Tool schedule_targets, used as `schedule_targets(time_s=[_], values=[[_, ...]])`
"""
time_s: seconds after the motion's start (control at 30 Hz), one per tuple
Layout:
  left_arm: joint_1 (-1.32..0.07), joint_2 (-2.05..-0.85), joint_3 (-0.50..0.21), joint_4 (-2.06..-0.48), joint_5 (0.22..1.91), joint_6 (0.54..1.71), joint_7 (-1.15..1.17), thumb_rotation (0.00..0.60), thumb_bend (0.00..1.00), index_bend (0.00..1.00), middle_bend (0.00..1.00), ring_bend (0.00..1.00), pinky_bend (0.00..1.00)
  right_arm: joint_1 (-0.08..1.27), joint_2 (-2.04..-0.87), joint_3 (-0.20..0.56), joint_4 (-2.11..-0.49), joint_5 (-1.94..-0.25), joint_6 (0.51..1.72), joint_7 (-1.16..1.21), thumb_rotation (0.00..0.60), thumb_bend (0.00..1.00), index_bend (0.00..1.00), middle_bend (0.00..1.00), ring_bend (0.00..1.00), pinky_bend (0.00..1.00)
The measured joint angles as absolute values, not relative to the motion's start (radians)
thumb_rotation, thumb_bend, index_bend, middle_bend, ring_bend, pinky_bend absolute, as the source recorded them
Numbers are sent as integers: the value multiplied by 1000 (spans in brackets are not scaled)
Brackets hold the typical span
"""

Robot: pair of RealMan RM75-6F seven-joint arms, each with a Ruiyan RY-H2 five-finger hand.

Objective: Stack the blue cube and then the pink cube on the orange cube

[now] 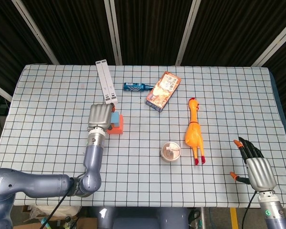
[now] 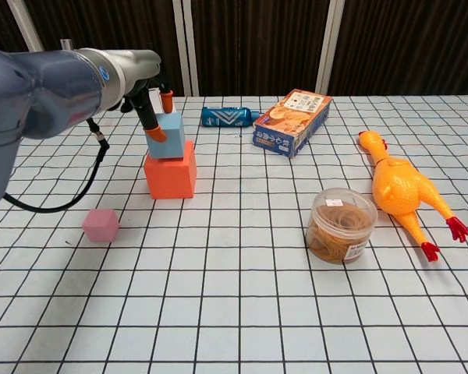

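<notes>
The blue cube (image 2: 169, 135) sits on top of the orange cube (image 2: 171, 176) at the left middle of the table. My left hand (image 2: 150, 109) pinches it, one fingertip on its front left face and another behind it. From the head view the left hand (image 1: 100, 117) covers only the left part of the blue cube (image 1: 115, 118), and only part of the orange cube (image 1: 117, 127) shows. The pink cube (image 2: 101, 224) lies alone on the cloth, nearer and to the left of the stack. My right hand (image 1: 255, 166) hovers by the table's near right corner, fingers apart, holding nothing.
A jar of rubber bands (image 2: 341, 224) stands near the middle. A rubber chicken (image 2: 402, 191) lies to its right. A snack box (image 2: 292, 121) and a blue tube (image 2: 228, 117) lie behind. A white strip (image 1: 106, 81) lies behind the stack.
</notes>
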State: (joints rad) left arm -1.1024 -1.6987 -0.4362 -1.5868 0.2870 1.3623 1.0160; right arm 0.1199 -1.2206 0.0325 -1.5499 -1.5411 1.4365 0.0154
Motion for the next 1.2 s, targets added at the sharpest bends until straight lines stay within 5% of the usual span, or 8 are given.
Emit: schedule_targets(time_s=[1.2], values=[[-1091, -1686, -425, -1592, 293, 1366, 1015, 600, 275, 377, 1000, 805, 806, 120, -1225, 32, -1549, -1541, 1436, 7, 600, 160, 102, 74, 103, 213]])
